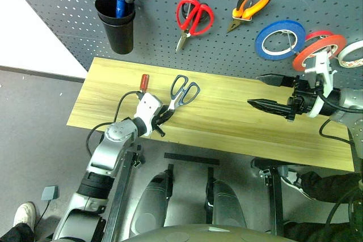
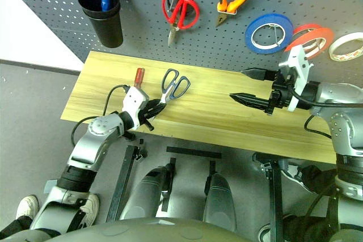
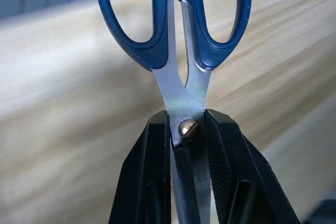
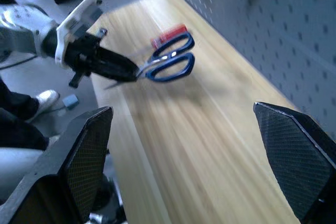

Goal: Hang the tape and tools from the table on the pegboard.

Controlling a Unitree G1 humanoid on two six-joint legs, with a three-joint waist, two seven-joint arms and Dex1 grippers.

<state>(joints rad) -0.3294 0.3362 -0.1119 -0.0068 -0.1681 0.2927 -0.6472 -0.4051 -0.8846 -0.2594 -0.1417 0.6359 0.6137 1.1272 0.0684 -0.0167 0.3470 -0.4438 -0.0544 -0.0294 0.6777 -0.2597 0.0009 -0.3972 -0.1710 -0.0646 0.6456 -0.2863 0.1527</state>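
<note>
Grey pegboard [image 1: 227,49] behind the yellow surface [image 1: 227,111] already carries the red-orange tape [image 1: 319,49] and the pliers [image 1: 252,5], w/ the red-handled screwdriver [image 1: 144,80] lying on the wood. Left end effector [image 1: 166,115] is clenched on the dark-handled scissors [image 1: 182,92] at the blades by the pivot, handles pointing twd the board; right end effector [image 1: 266,92] hangs released, holding nothing. Risk: thin smooth blades may twist or slip in that pinch, so a handle loop misses its hook and the scissors drop.

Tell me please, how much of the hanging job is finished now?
Done: red-orange tape and pliers hang on the pegboard. In hand: left gripper grips the dark-handled scissors by the blades. Left: red-handled screwdriver lies on the table.
</note>
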